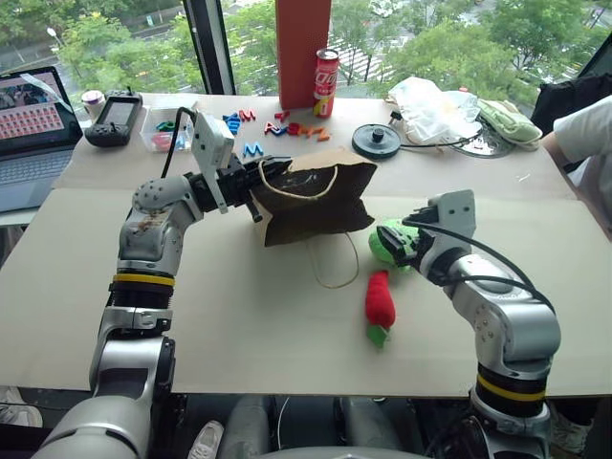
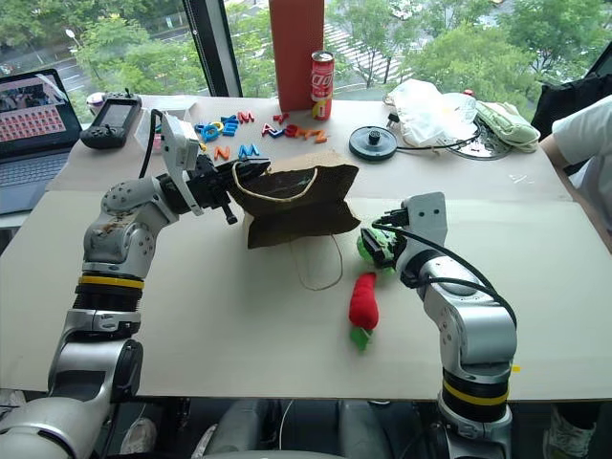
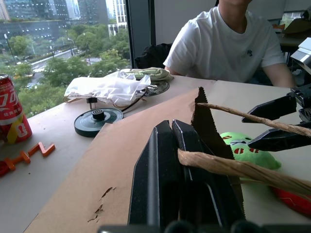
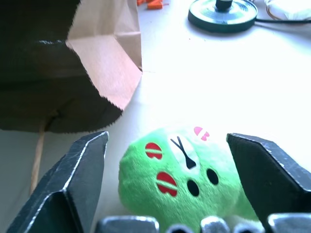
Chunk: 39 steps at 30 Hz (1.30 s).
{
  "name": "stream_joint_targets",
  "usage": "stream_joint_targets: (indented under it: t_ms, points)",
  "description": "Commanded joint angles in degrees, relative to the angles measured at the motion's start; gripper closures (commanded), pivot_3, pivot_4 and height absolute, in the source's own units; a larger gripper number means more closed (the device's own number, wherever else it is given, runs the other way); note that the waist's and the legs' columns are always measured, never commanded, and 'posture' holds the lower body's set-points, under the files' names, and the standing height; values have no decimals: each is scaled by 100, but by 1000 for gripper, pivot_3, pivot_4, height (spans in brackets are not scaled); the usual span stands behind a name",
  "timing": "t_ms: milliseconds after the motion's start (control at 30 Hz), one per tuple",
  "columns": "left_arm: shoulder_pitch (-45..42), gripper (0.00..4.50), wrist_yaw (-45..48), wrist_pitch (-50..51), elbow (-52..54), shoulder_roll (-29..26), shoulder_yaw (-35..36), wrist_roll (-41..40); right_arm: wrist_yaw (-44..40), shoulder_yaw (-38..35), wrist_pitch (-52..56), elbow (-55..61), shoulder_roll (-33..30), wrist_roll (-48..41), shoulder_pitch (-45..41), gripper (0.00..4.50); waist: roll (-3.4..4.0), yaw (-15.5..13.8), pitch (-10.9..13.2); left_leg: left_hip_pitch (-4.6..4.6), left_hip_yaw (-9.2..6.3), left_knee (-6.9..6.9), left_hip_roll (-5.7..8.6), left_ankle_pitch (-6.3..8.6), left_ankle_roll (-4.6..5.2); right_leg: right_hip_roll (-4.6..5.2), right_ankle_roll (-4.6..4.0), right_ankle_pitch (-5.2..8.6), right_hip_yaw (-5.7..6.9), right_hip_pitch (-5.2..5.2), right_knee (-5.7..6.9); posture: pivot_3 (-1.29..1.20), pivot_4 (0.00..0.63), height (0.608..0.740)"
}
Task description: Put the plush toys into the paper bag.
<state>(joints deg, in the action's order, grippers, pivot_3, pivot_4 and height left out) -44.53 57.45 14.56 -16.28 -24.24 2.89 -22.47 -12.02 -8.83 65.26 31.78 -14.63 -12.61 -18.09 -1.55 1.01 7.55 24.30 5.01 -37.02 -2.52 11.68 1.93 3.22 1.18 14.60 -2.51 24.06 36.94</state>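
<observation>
Saw both plush toys outside the brown kraft paper bag (image 1: 311,201), so judged the task barely begun: nothing bagged, two toys left to load

Found the bag lying on its side at centre frame on the pale tabletop (image 1: 239,335), mouth turned toward the near side, one twine handle loop trailing below it. Noted the left gripper (image 1: 251,184) at centre-left, clenched on the bag's serrated top edge and holding the mouth up

Found the round bright-green plush toy with a face (image 4: 187,177) right of centre, just beside the bag's lower right corner, resting on the tabletop. Saw the right gripper (image 4: 167,179) spread wide around it, one finger on either side, neither yet pressing in; judged a grasp about to be made, not made. Spotted the red chili-shaped plush toy with a green stem (image 1: 380,303) lower centre, near the green one, untouched

Got from the right wrist view the toy's face and the clear gaps to both fingers, which the head views hid behind the gripper body. Got from the left wrist view the closed fingers (image 3: 160,184) pinching paper with the twine handle running across them, plus a seated person in a white shirt (image 3: 233,41) across the tabletop. Got from the head views alone the overall layout and the chili toy in full
</observation>
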Motion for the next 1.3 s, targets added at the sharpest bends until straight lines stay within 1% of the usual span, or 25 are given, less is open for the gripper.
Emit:
stream_joint_targets:
  t_ms: [33,133,300,467,500,533,733,767,900,1000,1100,1200,1300]
  points:
    - [-86,4500,20,-150,73,1,30,-15,208,96,49,15,58,68,113,13,0,-2,0,0,-1,0,0,0,0,0,0,0,0,-1,0,0,150,739]
    - [-110,4500,22,-152,53,7,27,-13,394,164,16,-183,166,149,99,13,0,-3,0,0,1,0,1,0,0,1,0,0,-2,0,-2,0,150,739]
    - [-124,4500,20,-149,59,17,16,-11,577,272,-114,-492,176,292,30,13,0,-15,0,0,0,-1,2,0,0,2,0,0,-2,-1,-3,0,150,739]
    - [-112,4500,10,-134,96,19,14,-17,604,496,-277,-787,54,448,15,13,0,-14,0,0,1,-1,2,0,0,2,0,0,-2,-2,-5,0,150,739]
    - [-109,4500,10,-134,102,18,14,-17,621,549,-306,-822,18,498,17,517,0,-13,0,0,0,-1,2,0,0,2,0,0,-2,-3,-5,0,150,739]
    - [-107,4500,10,-131,107,17,14,-19,647,595,-329,-857,-18,546,18,656,0,-12,0,0,0,-1,2,0,0,2,0,0,-2,-2,-5,0,150,739]
    - [-120,4500,7,-133,93,14,21,-19,642,686,-511,-967,-88,630,-40,2634,0,-13,0,0,0,-1,2,0,0,2,0,0,-2,-3,-6,0,150,739]
    - [-120,4500,5,-134,94,14,22,-18,641,683,-529,-972,-92,637,-45,3029,0,-14,0,0,0,-1,2,0,0,2,0,0,-2,-3,-5,0,150,739]
    - [-114,4500,5,-136,97,6,28,-18,630,679,-687,-961,-138,692,-47,3029,0,-13,0,0,0,-1,2,0,0,2,0,0,-1,-3,-5,0,150,739]
    - [-142,4500,2,-138,60,9,36,-19,535,499,-877,-765,-236,640,-128,3029,0,-15,0,0,0,-1,2,0,0,2,0,0,-2,-2,-6,0,150,739]
    - [-171,4500,-6,-137,13,21,41,-20,357,100,-864,-453,-335,392,-282,3029,0,-17,0,2,0,-1,2,0,0,2,1,0,-2,-1,-6,0,150,739]
    - [-175,4500,-4,-142,-16,37,33,-17,29,-314,-595,-46,-579,26,-461,3029,0,-20,0,2,0,0,2,0,0,2,1,0,-2,-1,-8,0,150,739]
    - [-178,4500,5,-149,-43,44,27,-12,-165,-544,-388,195,-743,-266,-580,3029,0,-22,0,2,-2,3,1,0,0,1,1,0,1,-3,-11,0,150,739]
